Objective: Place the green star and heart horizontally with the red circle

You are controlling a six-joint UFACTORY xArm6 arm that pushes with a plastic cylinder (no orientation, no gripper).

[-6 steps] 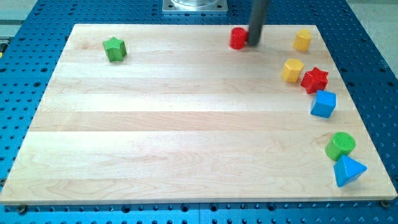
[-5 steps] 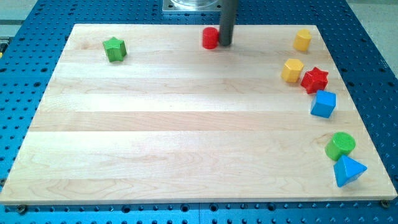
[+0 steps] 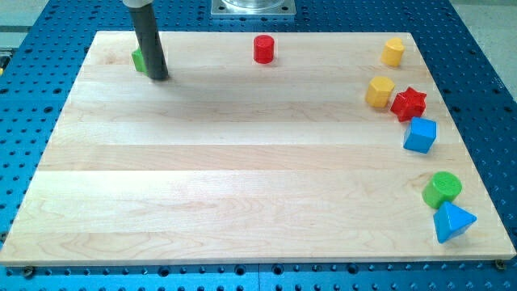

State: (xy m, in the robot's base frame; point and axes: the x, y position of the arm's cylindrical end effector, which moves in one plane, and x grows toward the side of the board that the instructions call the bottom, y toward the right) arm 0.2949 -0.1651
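Camera view: one shot over a pale wooden board [image 3: 258, 162] lying on a blue perforated metal table [image 3: 493, 105].
Tool state: I carry no claw to spread or pinch, only a straight dark rod; my tip [image 3: 158, 78] rests on the board near the view's top left corner.
Green star block: the small green star-shaped block [image 3: 139, 58] is mostly hidden behind my rod, only a sliver showing at the rod's left; my tip is just beside it, and I cannot tell whether they touch.
Red circle: the red round block [image 3: 263, 48] stands near the top edge, close to the middle, well apart from my tip.
Heart: I cannot pick out a heart shape; the yellow block [image 3: 393, 52] at the top right and the second yellow block [image 3: 380, 91] below it are the likeliest, too small to tell.
Step in hand, as I judge it: line the star up with the red circle. I should get to the star's near side and push it toward the top edge, slowly and through its centre, so it slides straight and does not spin off.
Others: red star block [image 3: 409, 103], blue cube [image 3: 420, 135], green cylinder [image 3: 442, 188], blue triangular block [image 3: 452, 221], all along the right edge.
Surface: smooth planks, flat.
Room: a grey metal base [image 3: 253, 8] at the top.
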